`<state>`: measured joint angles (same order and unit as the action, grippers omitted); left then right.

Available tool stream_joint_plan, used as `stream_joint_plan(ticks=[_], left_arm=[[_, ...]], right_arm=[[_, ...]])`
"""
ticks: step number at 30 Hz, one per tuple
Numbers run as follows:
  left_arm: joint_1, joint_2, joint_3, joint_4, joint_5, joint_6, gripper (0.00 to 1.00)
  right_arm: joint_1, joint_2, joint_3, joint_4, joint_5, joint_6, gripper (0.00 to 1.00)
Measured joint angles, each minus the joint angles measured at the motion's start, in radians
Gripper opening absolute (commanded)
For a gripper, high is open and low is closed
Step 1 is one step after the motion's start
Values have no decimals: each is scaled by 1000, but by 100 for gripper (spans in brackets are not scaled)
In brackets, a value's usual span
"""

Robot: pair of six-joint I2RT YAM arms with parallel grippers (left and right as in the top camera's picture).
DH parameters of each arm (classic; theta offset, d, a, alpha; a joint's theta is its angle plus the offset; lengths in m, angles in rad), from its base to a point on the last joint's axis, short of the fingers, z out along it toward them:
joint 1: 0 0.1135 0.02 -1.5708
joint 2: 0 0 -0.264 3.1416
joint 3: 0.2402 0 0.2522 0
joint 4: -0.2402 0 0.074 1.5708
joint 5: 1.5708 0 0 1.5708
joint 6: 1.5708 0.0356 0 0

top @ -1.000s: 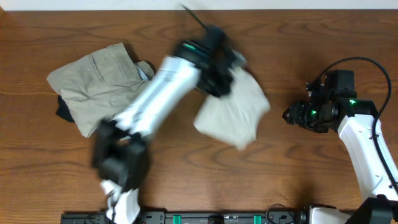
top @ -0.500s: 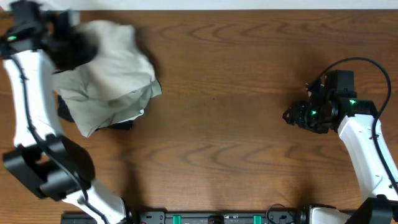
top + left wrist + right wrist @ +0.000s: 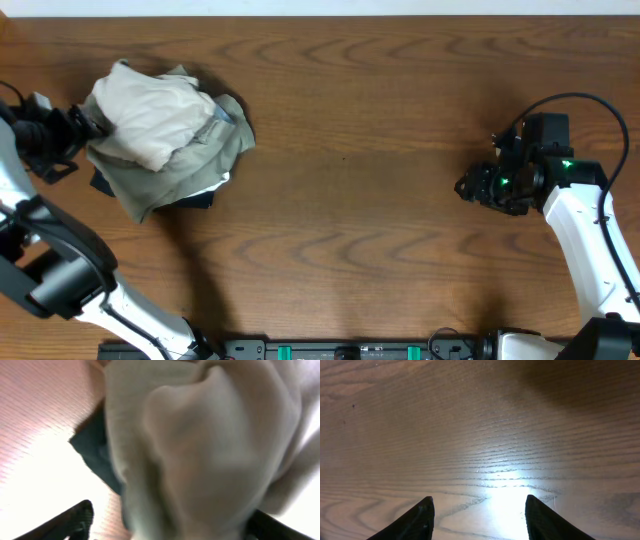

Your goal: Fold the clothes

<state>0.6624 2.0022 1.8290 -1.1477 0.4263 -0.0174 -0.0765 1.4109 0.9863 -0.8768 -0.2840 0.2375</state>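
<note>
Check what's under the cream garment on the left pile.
The khaki-tan garment lies under the cream garment, with dark fabric peeking out beneath. How far either extends underneath is covered.

Blurred cream garment (image 3: 210,450) fills the view, a dark cloth (image 3: 95,455) and table (image 3: 40,420) at left.

Left claw (image 3: 74,130), right claw (image 3: 477,521): both agape.

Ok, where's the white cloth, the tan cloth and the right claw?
white garment (image 3: 140,115), overhead view, its bunched middle
tan garment (image 3: 195,160), overhead view, its lower part
right gripper (image 3: 477,502), right wrist view, fingertips at the bottom edge
</note>
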Motion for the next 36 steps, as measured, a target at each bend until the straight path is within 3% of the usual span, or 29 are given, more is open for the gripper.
stream_joint_plan(ticks=[4, 9, 13, 16, 18, 19, 21, 29, 36], left_arm=[[-20, -148, 0, 2, -8, -1, 97], [-131, -412, 8, -3, 39, 68, 78], [-329, -601, 16, -3, 64, 190, 79], [-499, -722, 18, 2, 27, 273, 86], [-604, -795, 19, -1, -49, 303, 91], [-656, -832, 19, -9, -90, 313, 94], [-737, -900, 19, -38, -155, 312, 98], [-802, -966, 19, -282, -252, 202, 98], [-803, -911, -13, -315, -270, 175, 98]], right_arm=[[0, 0, 0, 16, -1, 1, 57], [0, -4, 2, 98, -57, -29, 56], [0, -58, 32, 117, -150, -92, 59], [3, -157, 85, 120, -187, -129, 63], [3, -257, 127, 127, -202, -146, 74], [3, -310, 144, 130, -207, -150, 99], [3, -420, 168, 133, -211, -166, 99], [3, -694, 181, 13, -173, -179, 99], [3, -747, 181, -62, -164, -179, 99]])
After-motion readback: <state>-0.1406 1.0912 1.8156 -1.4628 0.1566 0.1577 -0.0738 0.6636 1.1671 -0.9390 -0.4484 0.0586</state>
